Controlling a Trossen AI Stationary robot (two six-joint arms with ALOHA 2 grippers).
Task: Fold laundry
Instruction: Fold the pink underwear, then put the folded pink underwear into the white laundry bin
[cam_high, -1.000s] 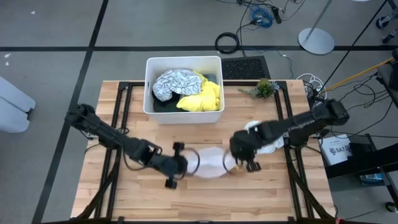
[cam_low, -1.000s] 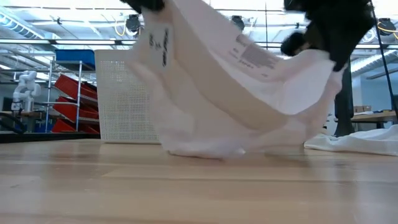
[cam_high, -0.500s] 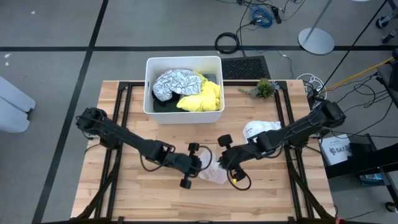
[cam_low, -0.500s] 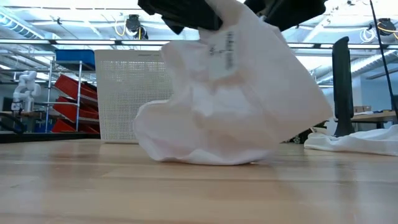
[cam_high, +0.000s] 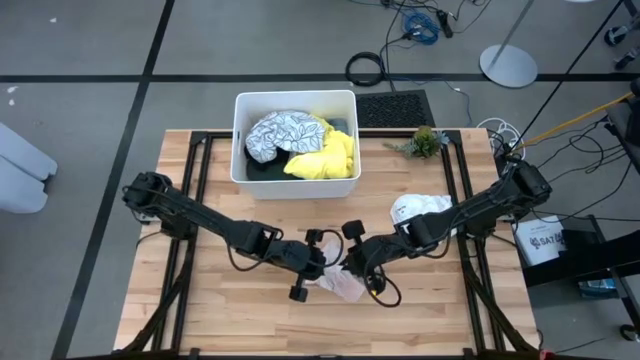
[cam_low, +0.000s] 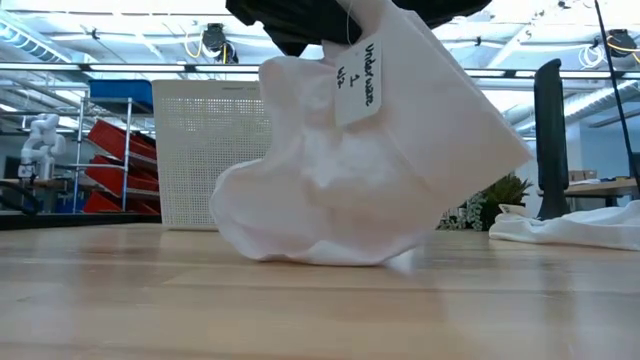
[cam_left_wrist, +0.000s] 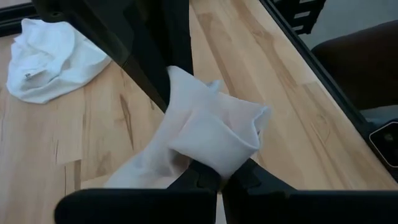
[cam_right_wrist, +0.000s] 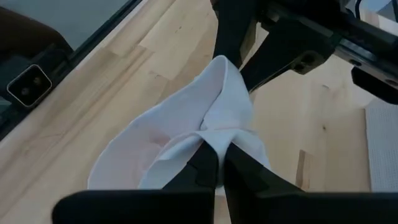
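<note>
Left pincer (cam_high: 318, 266) and right pincer (cam_high: 350, 262), nearly touching near the tabletop's (cam_high: 430, 310) front middle, each pinch the white garment (cam_high: 338, 284) closed, its lower part resting on the wood. Folding looks barely begun: the bin (cam_high: 240, 130) at the far side holds patterned (cam_high: 275, 132), yellow (cam_high: 325, 155) and dark clothes, and another white piece (cam_high: 418, 210) lies crumpled right. Cables (cam_high: 368, 66) trail on the grey floor; shelves (cam_low: 110, 140) show beyond.
</note>
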